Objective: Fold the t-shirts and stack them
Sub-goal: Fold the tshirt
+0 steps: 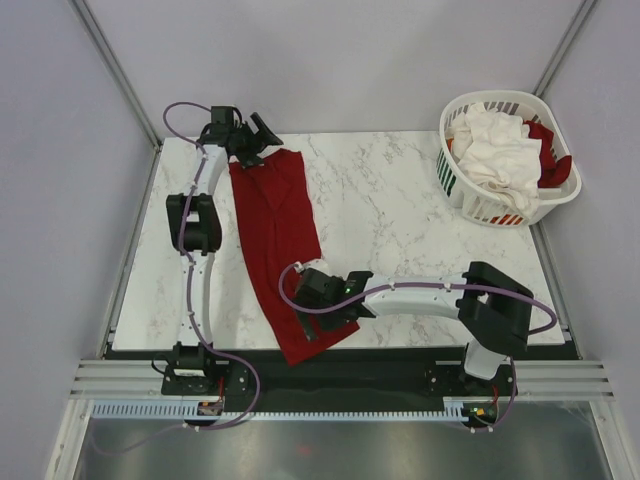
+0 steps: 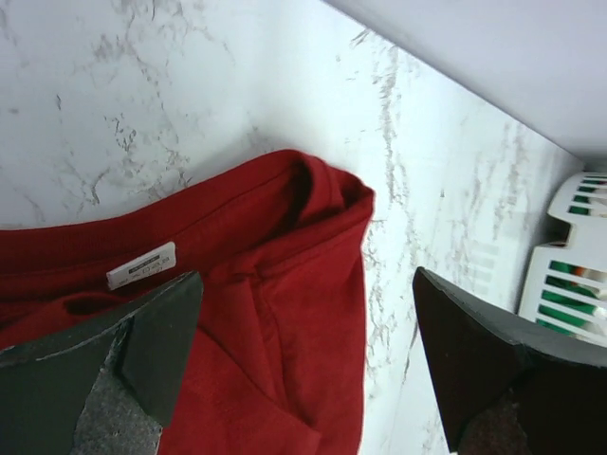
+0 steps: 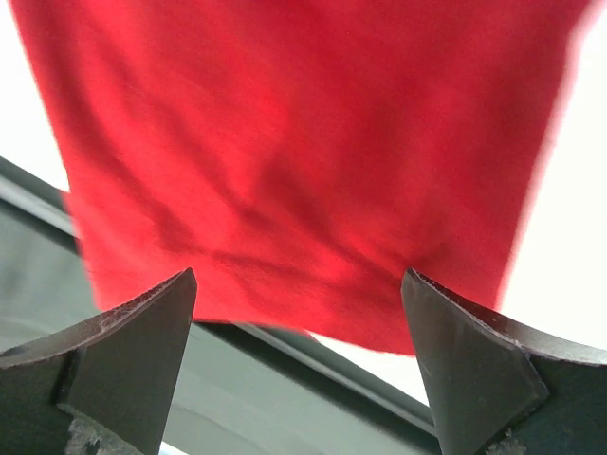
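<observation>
A dark red t-shirt [image 1: 280,230] lies on the marble table as a long narrow strip running from back left to the front edge. Its near end hangs slightly over that edge. My left gripper [image 1: 258,135] is open over the far collar end. In the left wrist view the left gripper [image 2: 305,275] spans the collar of the red t-shirt [image 2: 285,284], beside a white label [image 2: 140,265]. My right gripper [image 1: 325,320] is open above the near hem. In the right wrist view the right gripper [image 3: 299,275] holds nothing, and the red t-shirt [image 3: 303,142] lies below it.
A white slotted basket [image 1: 520,97] stands at the back right corner and holds a crumpled white t-shirt [image 1: 495,150] and a red one [image 1: 555,165]. The basket [image 2: 574,275] also shows at the right of the left wrist view. A dark strip [image 1: 400,352] borders the table's front edge.
</observation>
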You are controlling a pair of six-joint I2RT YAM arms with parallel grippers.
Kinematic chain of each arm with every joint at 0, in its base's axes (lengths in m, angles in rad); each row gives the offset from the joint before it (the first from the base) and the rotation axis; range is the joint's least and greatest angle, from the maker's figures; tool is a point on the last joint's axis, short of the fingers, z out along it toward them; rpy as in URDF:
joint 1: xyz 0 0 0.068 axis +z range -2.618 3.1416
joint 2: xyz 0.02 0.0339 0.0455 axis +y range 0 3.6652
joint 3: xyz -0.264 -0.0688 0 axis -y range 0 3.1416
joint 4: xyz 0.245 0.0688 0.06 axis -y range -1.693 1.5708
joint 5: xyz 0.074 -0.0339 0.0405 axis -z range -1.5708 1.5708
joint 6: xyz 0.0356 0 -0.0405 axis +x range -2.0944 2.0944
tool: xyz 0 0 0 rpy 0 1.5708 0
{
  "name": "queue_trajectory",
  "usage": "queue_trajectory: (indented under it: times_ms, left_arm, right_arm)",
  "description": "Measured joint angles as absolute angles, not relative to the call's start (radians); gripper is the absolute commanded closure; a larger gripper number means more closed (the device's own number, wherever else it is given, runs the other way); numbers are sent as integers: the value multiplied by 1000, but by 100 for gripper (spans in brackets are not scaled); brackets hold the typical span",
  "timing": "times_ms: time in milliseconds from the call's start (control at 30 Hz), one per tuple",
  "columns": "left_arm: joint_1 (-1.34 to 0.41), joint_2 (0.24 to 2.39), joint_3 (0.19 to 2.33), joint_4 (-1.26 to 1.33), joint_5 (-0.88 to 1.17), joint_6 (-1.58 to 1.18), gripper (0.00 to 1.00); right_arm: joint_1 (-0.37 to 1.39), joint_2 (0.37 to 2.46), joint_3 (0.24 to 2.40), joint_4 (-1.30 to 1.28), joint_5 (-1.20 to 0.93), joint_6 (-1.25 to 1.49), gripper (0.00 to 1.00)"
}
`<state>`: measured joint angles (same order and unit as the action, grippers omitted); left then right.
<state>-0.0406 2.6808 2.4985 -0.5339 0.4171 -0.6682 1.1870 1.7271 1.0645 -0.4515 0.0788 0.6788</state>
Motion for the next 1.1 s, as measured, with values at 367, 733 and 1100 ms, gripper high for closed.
queue_trajectory:
  times_ms: [367, 733, 1100]
  left_arm:
    - [-7, 2307, 2361, -489, 476, -585, 0]
    - [-9, 1481, 1460, -480, 395, -517, 0]
    - [-102, 1156, 989, -603, 368, -498, 0]
  right_arm:
    - [1098, 1694, 1348, -645, 199, 569, 2]
    - [613, 2229, 2159, -627, 9, 413, 5]
    - [486, 2700, 2480, -436, -180, 511, 4]
